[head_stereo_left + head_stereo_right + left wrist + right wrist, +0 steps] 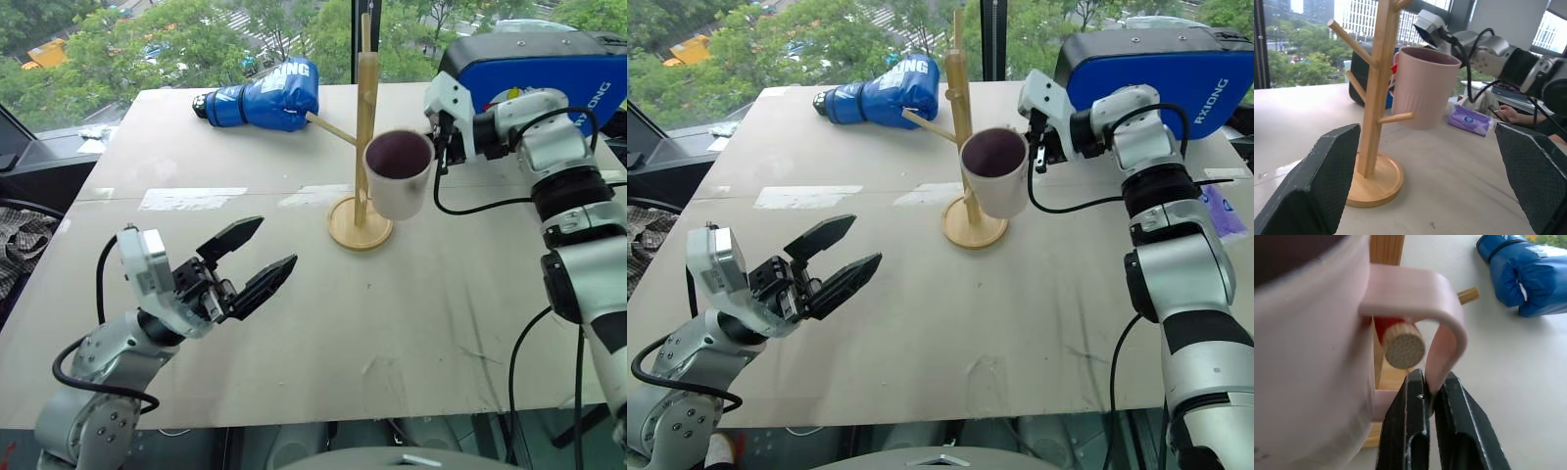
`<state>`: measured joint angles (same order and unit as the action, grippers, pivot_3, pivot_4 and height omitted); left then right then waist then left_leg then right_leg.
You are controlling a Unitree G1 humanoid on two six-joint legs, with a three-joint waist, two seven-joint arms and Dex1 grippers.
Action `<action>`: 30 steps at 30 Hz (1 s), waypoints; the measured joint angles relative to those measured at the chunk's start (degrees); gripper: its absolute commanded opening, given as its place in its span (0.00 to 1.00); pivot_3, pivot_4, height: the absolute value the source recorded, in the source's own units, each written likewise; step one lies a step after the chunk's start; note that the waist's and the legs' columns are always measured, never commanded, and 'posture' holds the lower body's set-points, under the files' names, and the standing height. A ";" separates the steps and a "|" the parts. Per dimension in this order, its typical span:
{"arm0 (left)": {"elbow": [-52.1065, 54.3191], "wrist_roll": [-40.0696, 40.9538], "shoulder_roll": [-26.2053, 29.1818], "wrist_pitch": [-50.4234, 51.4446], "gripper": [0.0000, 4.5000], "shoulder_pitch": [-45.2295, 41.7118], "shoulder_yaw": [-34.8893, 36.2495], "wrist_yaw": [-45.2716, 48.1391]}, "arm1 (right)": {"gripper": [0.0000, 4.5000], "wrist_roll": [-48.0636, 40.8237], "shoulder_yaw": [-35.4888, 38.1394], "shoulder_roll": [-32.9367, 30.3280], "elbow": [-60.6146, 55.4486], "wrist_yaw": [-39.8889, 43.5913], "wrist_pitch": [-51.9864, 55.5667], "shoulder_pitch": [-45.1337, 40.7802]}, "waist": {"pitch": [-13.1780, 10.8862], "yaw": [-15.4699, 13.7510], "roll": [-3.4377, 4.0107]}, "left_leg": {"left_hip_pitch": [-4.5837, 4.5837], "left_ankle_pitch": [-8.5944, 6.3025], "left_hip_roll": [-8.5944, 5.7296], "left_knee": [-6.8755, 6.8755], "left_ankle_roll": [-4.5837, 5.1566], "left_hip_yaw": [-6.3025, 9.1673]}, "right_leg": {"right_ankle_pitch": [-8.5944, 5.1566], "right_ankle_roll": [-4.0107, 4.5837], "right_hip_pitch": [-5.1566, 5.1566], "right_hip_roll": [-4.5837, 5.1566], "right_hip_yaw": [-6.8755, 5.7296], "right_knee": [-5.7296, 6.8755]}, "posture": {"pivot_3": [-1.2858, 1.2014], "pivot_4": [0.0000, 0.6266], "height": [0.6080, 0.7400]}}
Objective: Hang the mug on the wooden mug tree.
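The mug (400, 174) is held upright at the wooden mug tree (364, 117), which stands on its round base toward the far middle of the table (294, 323). The mug is positioned just right of the pole, raised clear of the table surface. In the right wrist view, the mug's loop handle (1447, 328) is seen passed around the red-tipped peg (1400, 345), with the peg's end showing inside the loop. The right gripper (1432, 396) is closed narrowly on the lower part of the handle, one finger at each side. Whether the handle already rests on the peg cannot be determined.

The left gripper (250, 259) is held above the near left part of the table, well apart from the tree, its jaws spread wide and holding nothing.

A blue boxing glove (265, 95) lies at the far side of the table, left of the tree.
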<state>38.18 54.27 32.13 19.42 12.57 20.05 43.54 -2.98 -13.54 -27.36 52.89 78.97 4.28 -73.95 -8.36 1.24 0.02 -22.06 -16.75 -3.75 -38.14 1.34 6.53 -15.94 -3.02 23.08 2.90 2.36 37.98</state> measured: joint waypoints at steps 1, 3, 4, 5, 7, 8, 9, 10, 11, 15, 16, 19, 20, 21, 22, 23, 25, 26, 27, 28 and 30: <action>-0.46 -0.04 -0.03 -0.38 1.00 0.61 0.16 0.82 | 0.43 0.05 0.06 0.19 0.25 0.22 -0.44 0.44 | -0.01 -0.01 0.01 | 0.00 0.00 0.00 0.00 0.00 0.00 | 0.00 0.00 0.00 0.00 0.00 0.00 | 0.52 0.24 1.00; -1.22 -0.10 -0.19 -1.27 1.00 1.77 0.56 2.40 | 0.64 0.13 0.69 0.36 0.39 -1.08 -1.86 1.28 | -0.01 -0.07 0.01 | -0.02 0.00 0.00 0.01 0.00 0.01 | 0.00 0.00 0.02 0.00 -0.01 -0.01 | 0.52 0.24 1.00; -1.36 -0.11 -0.28 -1.67 1.00 2.46 0.93 3.32 | 0.73 0.13 1.43 0.28 0.21 -2.63 -2.83 1.82 | -0.01 -0.15 0.01 | -0.03 0.00 0.00 0.00 0.00 0.01 | 0.00 0.00 0.02 0.01 -0.01 -0.01 | 0.52 0.24 1.00; -1.48 -0.11 -0.30 -2.20 1.00 3.04 1.34 4.20 | 0.73 -0.12 2.63 -0.01 -0.74 -3.66 -3.27 2.73 | -0.01 -0.25 0.01 | -0.04 0.00 0.00 0.00 0.00 0.01 | 0.00 0.00 0.02 0.01 -0.02 -0.02 | 0.52 0.24 1.00; -1.76 -0.10 -0.36 -3.08 1.00 4.12 2.19 5.50 | 0.73 -1.87 4.95 -1.63 -4.55 -4.24 -2.89 5.71 | -0.01 -0.53 0.01 | -0.08 0.00 -0.01 -0.01 0.00 0.03 | 0.00 0.00 0.03 0.02 -0.05 -0.04 | 0.52 0.24 1.00; -1.84 -0.13 -0.38 -3.27 1.00 4.46 2.28 5.93 | 0.73 -2.40 5.69 -2.48 -6.17 -4.35 -2.39 6.80 | -0.01 -0.55 0.01 | -0.11 0.00 -0.01 -0.02 0.00 0.03 | 0.00 0.00 0.05 0.03 -0.04 -0.04 | 0.52 0.24 1.00; -1.88 -0.16 -0.38 -3.47 1.00 4.62 2.29 6.47 | 0.73 -3.03 6.67 -3.76 -8.83 -4.63 -1.82 8.57 | -0.01 -0.64 0.01 | -0.13 0.00 -0.01 -0.03 0.00 0.05 | 0.00 0.00 0.06 0.04 -0.06 -0.04 | 0.52 0.24 1.00; -1.94 -0.18 -0.34 -3.61 1.00 4.94 2.39 6.82 | 0.73 -3.87 7.95 -5.05 -11.52 -4.99 -1.00 10.46 | -0.01 -0.62 0.01 | -0.13 0.00 -0.01 -0.02 0.00 0.04 | 0.00 0.00 0.05 0.04 -0.05 -0.05 | 0.52 0.24 1.00; -2.04 -0.22 -0.32 -3.63 1.00 5.04 2.32 7.26 | 0.73 -4.81 9.64 -6.76 -16.04 -5.90 0.62 13.45 | -0.01 -0.65 0.01 | -0.14 0.00 -0.01 -0.02 0.00 0.05 | 0.00 0.00 0.05 0.04 -0.06 -0.05 | 0.52 0.24 1.00; -3.23 -0.82 -0.09 -3.50 1.00 4.20 1.66 8.01 | 0.73 -7.45 15.01 -11.39 -31.00 -10.56 7.11 24.10 | -0.01 -0.59 0.02 | -0.14 0.00 0.01 0.00 0.01 0.04 | 0.00 0.00 0.09 0.02 -0.03 0.00 | 0.52 0.24 1.00; -3.62 -1.23 0.12 -3.46 1.00 3.70 1.39 8.26 | 0.73 -8.22 16.80 -12.51 -35.83 -12.42 9.02 27.94 | 0.00 -0.60 0.01 | -0.13 0.00 0.02 0.01 0.01 0.05 | 0.00 0.00 0.08 0.02 -0.04 0.01 | 0.52 0.24 1.00; -5.80 -2.97 1.07 -3.14 1.00 2.36 -0.16 8.79 | 0.73 -11.28 21.89 -13.48 -48.09 -17.74 15.65 38.45 | 0.01 -0.54 0.03 | -0.11 -0.01 0.01 0.00 0.01 0.02 | 0.00 0.00 0.07 0.01 0.01 0.04 | 0.52 0.24 1.00; -7.03 -3.85 1.55 -2.82 1.00 1.87 -0.75 9.01 | 0.73 -12.42 23.52 -13.55 -52.92 -19.65 18.09 43.29 | 0.01 -0.51 0.02 | -0.10 -0.01 0.02 0.01 0.02 0.02 | 0.00 -0.01 0.05 0.00 0.00 0.05 | 0.52 0.24 1.00; -7.61 -4.26 1.63 -2.75 1.00 1.75 -0.87 9.11 | 0.73 -12.75 23.75 -13.59 -54.29 -20.30 18.76 45.09 | 0.01 -0.47 0.02 | -0.07 -0.01 0.02 -0.01 0.02 0.00 | 0.00 0.00 0.05 0.00 0.04 0.05 | 0.52 0.24 1.00; -8.56 -5.17 1.90 -2.67 1.00 1.37 -1.36 9.32 | 0.73 -12.90 24.55 -13.63 -57.12 -21.79 19.65 49.16 | 0.01 -0.53 0.02 | -0.06 -0.01 0.02 0.00 0.02 0.00 | 0.00 -0.01 0.03 0.00 0.03 0.04 | 0.52 0.24 1.00; -9.32 -5.91 2.00 -2.75 1.00 1.43 -1.56 9.58 | 0.73 -12.92 25.09 -13.48 -59.21 -22.88 20.18 52.73 | 0.02 -0.60 0.01 | -0.06 -0.01 0.02 -0.01 0.02 0.02 | 0.00 -0.01 0.01 0.00 0.00 0.04 | 0.52 0.24 1.00; -12.13 -8.72 2.12 -3.52 1.00 2.01 -2.42 10.69 | 0.73 -13.04 27.84 -12.44 -65.20 -25.59 20.27 66.11 | 0.03 -1.05 0.00 | -0.07 -0.01 0.02 0.02 0.02 0.04 | 0.00 -0.01 0.00 0.01 -0.02 -0.02 | 0.52 0.24 1.00; -12.97 -9.34 2.16 -3.62 1.00 2.61 -2.41 10.90 | 0.73 -13.04 28.26 -11.94 -65.71 -26.04 20.29 68.68 | 0.03 -1.09 0.00 | -0.07 -0.01 0.02 0.01 0.02 0.02 | 0.00 -0.01 0.00 0.01 0.01 -0.01 | 0.52 0.24 1.00; -14.43 -10.49 2.20 -3.71 1.00 3.04 -2.69 11.36 | 0.73 -13.09 29.81 -10.62 -66.58 -27.42 20.02 73.09 | 0.03 -1.10 0.01 | -0.07 -0.01 0.00 0.01 0.03 -0.01 | 0.00 -0.01 0.00 0.02 0.04 0.01 | 0.52 0.24 1.00; -15.61 -11.58 2.20 -3.91 1.00 3.44 -2.73 11.76 | 0.73 -13.14 31.26 -9.47 -67.20 -28.83 19.52 76.64 | 0.03 -1.07 0.01 | -0.02 -0.01 0.00 0.00 0.03 -0.01 | 0.00 -0.02 -0.03 0.02 0.05 0.03 | 0.52 0.24 1.00; -17.10 -13.07 2.11 -4.74 1.00 3.41 -3.01 12.03 | 0.79 -12.98 33.63 -8.07 -68.23 -31.32 18.07 80.01 | 0.02 -0.59 0.03 | 0.22 -0.02 0.00 0.01 0.04 -0.07 | 0.02 -0.02 -0.25 0.02 0.10 0.08 | 0.52 0.24 1.00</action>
<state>21.08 41.20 34.24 14.68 15.98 17.04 55.57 -15.96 20.09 -35.42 -15.34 47.65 22.35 6.06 -8.34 0.65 0.05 -21.84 -16.78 -3.75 -38.13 1.38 6.46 -15.92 -3.04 22.83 2.92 2.46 38.06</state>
